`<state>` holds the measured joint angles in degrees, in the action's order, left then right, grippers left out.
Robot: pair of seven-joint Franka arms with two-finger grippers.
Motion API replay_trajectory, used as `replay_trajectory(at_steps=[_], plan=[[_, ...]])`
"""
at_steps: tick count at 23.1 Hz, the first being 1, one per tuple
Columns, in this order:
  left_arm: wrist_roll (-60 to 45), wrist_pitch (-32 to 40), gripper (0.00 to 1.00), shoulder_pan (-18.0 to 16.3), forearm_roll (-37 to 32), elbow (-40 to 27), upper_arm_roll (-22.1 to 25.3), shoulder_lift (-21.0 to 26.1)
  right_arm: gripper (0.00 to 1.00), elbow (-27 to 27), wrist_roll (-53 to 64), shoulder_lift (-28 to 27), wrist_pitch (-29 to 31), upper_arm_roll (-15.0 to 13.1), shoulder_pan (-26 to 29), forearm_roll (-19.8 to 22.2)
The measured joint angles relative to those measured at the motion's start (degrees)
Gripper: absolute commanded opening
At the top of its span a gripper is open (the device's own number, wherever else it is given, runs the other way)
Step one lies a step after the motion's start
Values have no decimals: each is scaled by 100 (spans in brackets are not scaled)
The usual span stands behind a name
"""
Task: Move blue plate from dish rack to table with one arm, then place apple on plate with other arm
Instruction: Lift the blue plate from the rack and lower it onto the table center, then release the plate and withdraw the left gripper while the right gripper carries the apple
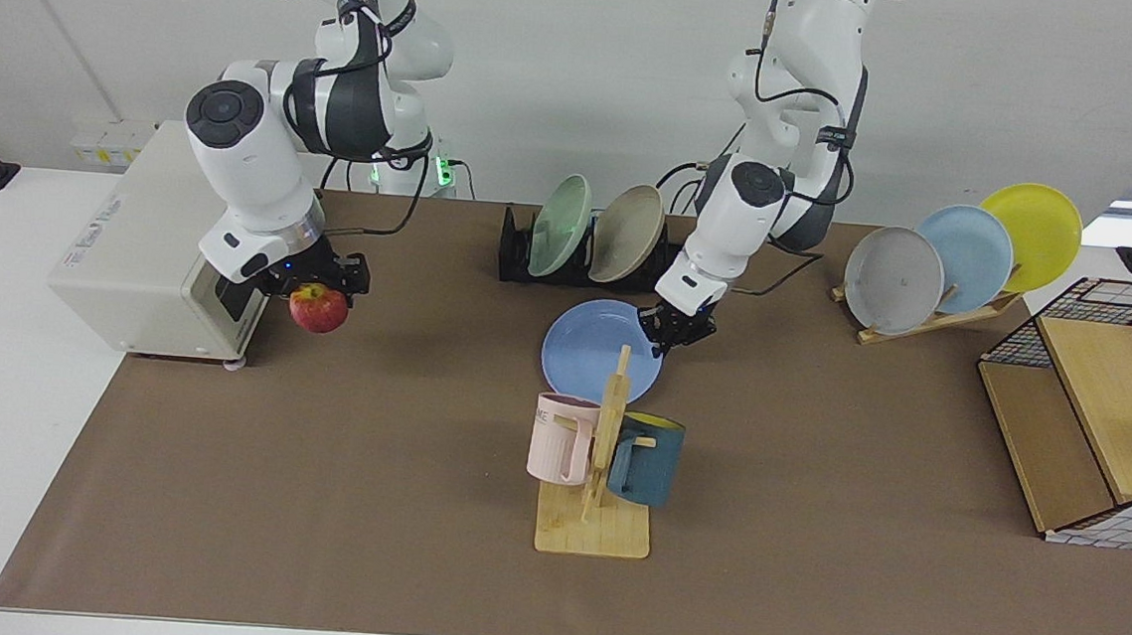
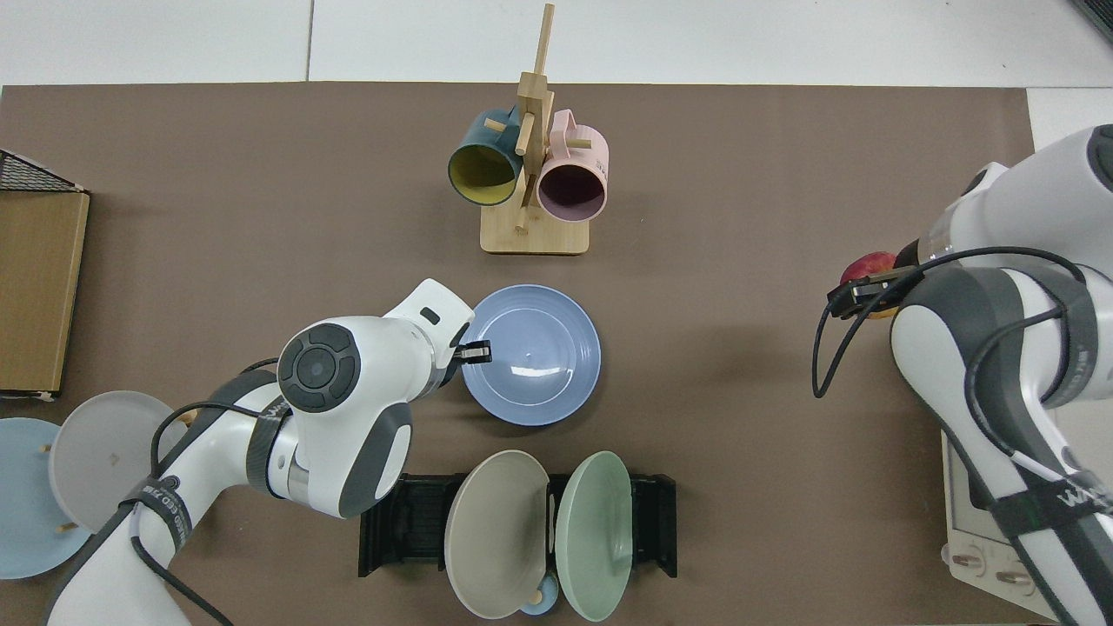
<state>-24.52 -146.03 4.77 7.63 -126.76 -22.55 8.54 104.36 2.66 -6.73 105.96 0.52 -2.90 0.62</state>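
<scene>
- the left gripper (image 1: 673, 329) is closed on the rim of the blue plate (image 1: 596, 348), pinching the edge that lies nearest the wooden plate stand (image 1: 935, 315) in the facing view.
- in the top view the same gripper (image 2: 474, 352) meets the blue plate (image 2: 532, 355) at its rim, one finger lying over the inside of the edge.
- the plate sits level and low over the brown mat of the table (image 1: 337, 461), between the dish rack (image 1: 599, 250) and the mug tree (image 1: 604, 460); whether it touches the mat cannot be told.
- the dish rack (image 2: 409, 526) holds a pale green plate (image 2: 596, 532) and a beige plate (image 2: 496, 532), both upright in its slots.
- the right gripper (image 1: 315, 278) is clamped on the apple (image 1: 319, 308) from above, holding it clear of the mat just beside the white box (image 1: 147, 248) at the table's end.
- in the top view the apple (image 2: 865, 268) peeks out beside the right gripper (image 2: 869, 291), well apart from the blue plate.
- the mug tree carries a pink mug (image 1: 558, 436) and a dark teal mug (image 1: 648, 459).
</scene>
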Motion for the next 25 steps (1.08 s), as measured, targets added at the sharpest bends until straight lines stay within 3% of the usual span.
replay_trajectory(at_steps=[2, 3, 4, 6, 7, 8, 15, 20, 25], plan=[[-116, -84, 13, 0, 1, -5, 3, 15, 0, 10, -122, 0, 63, 5, -131, -28], [-161, -112, 20, 0, 1, -6, 3, 26, 0, 16, -202, 0, 83, 7, -200, -31], [-199, -141, 33, 0, 1, -6, 3, 38, 0, 21, -287, 0, 95, 11, -272, -32], [-234, -172, 69, 1, 1, -7, 3, 60, 0, 30, -446, 0, 103, 17, -393, -32], [-242, -178, 93, 1, 2, -7, 3, 68, 0, 33, -523, 0, 104, 19, -446, -32], [-246, -181, 100, 1, 2, -7, 3, 72, 0, 35, -589, 0, 105, 20, -493, -32], [-242, 11, 100, -3, -84, 69, 105, 73, 0, 48, -900, 0, 107, 23, -694, -33], [-241, 1191, 100, -98, -959, 607, 409, 32, 0, 51, -1012, 0, 113, 22, -793, -36], [-180, 2256, 100, -515, -1371, 1171, 460, -247, 0, 53, -1401, 0, 159, 25, -1021, -74]])
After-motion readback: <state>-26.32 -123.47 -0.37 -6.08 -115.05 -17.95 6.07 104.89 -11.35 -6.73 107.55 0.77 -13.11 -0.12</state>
